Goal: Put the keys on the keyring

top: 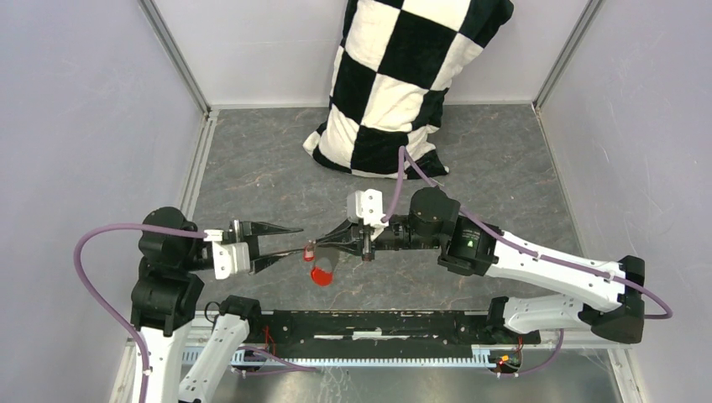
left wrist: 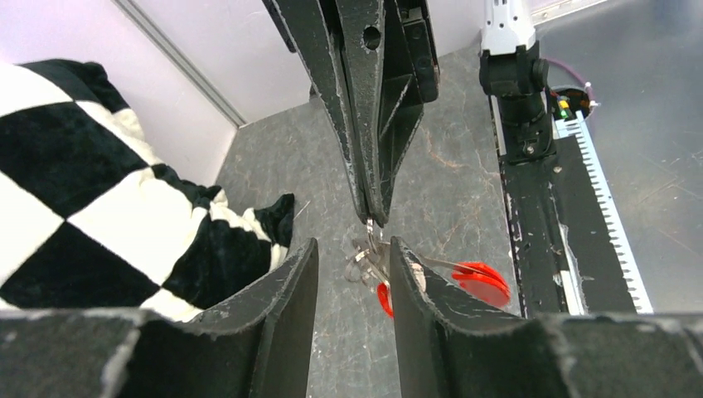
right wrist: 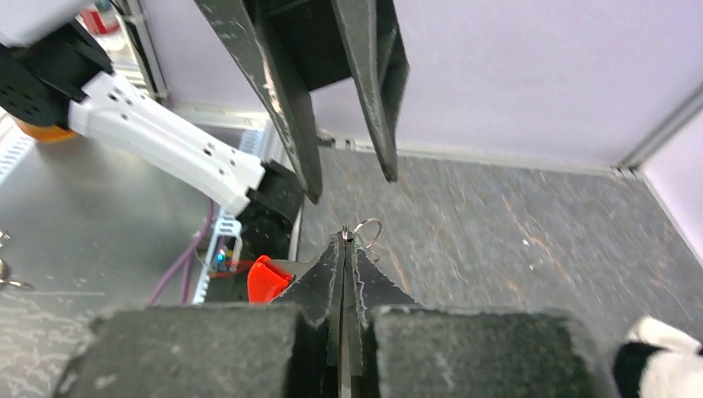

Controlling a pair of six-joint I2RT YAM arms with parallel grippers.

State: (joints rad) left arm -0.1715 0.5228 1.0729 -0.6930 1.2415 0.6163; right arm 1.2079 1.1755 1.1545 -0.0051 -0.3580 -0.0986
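Walls close off the left, right and far sides of the grey counter (top: 252,168). A black-and-white checked pillow (top: 403,84) leans at the far middle. The open room I have is the bare strip between that pillow and the black base rail (top: 378,323) at the near edge, and both arms meet there.

The keyring (right wrist: 369,230) is in that strip, a little left of centre. My right jaws are pressed fully together on its thin wire ring, which pokes out just past their tips. Its red fob (top: 320,274) hangs on the near side of them; I cannot tell whether it touches the counter.

My left jaws stand partly apart with nothing in them, pointing right, tips facing the right pair. The wire ring sits just ahead of their gap, and I cannot tell whether it touches them. Silver bits cluster at the ring, too small for me to call keys.
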